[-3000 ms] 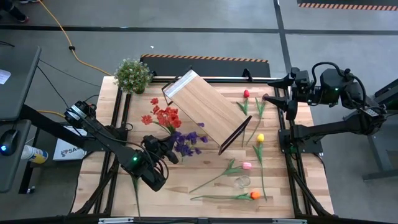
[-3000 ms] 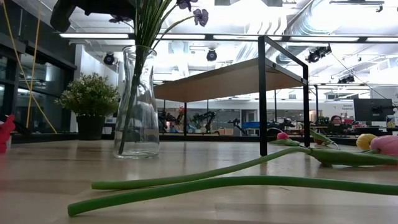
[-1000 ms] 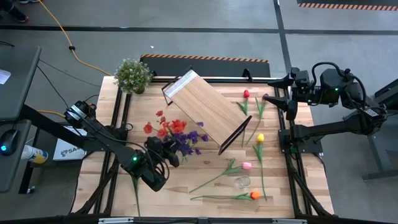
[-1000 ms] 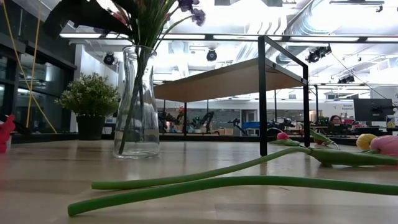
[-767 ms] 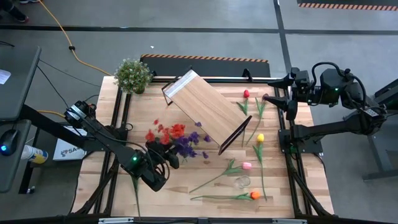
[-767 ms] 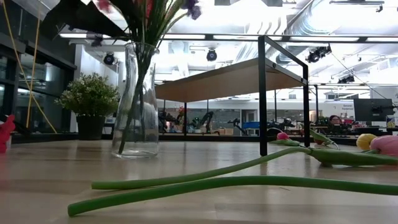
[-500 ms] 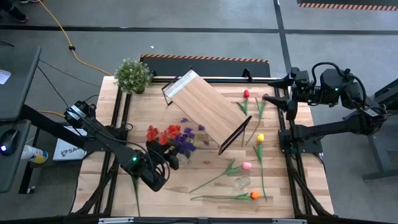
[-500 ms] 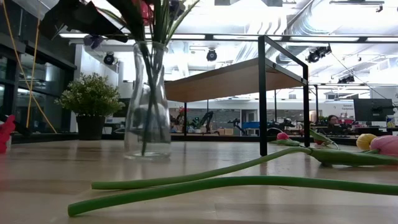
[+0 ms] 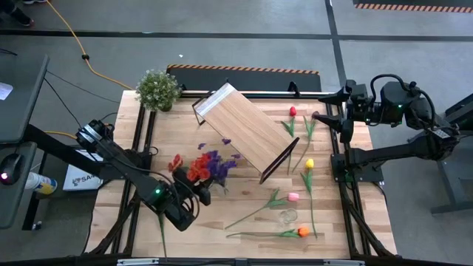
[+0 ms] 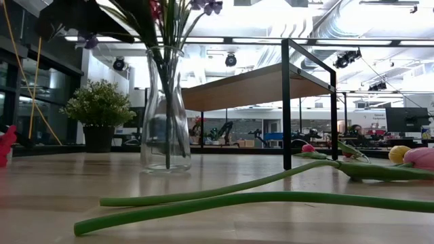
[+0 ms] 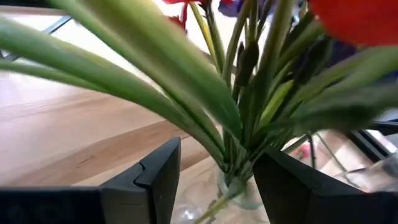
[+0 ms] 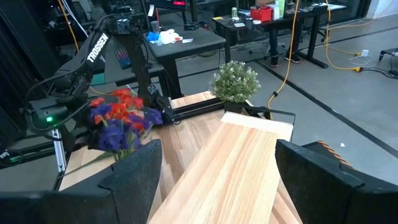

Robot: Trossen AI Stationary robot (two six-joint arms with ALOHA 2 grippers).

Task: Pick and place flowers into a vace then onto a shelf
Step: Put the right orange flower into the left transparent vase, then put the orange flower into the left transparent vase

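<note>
A clear glass vase (image 10: 165, 129) stands upright on the table, holding red and purple flowers (image 9: 205, 166) by their green stems (image 11: 242, 124). My left gripper (image 11: 217, 180) is open just above the vase mouth (image 11: 239, 194), one finger on each side of the stems. In the high view, my left gripper (image 9: 201, 186) hides the vase. Loose tulips lie to the table's right: red (image 9: 293, 112), yellow (image 9: 309, 163), pink (image 9: 293, 196) and orange (image 9: 302, 231). The shelf (image 9: 240, 129) stands on its black legs at the far middle. My right gripper (image 12: 217, 186) waits open, high over the far right edge.
A bushy green potted plant (image 9: 157, 89) stands at the table's far left corner. Long tulip stems (image 10: 224, 196) lie across the near part of the table. Bare planks show left of the vase and along the near left edge.
The red spray has swung in beside the purple sprigs, and the bunch now stands more upright in the vase. The vase has slid a little toward the table's right and stands straight. My left gripper has stayed above it.
</note>
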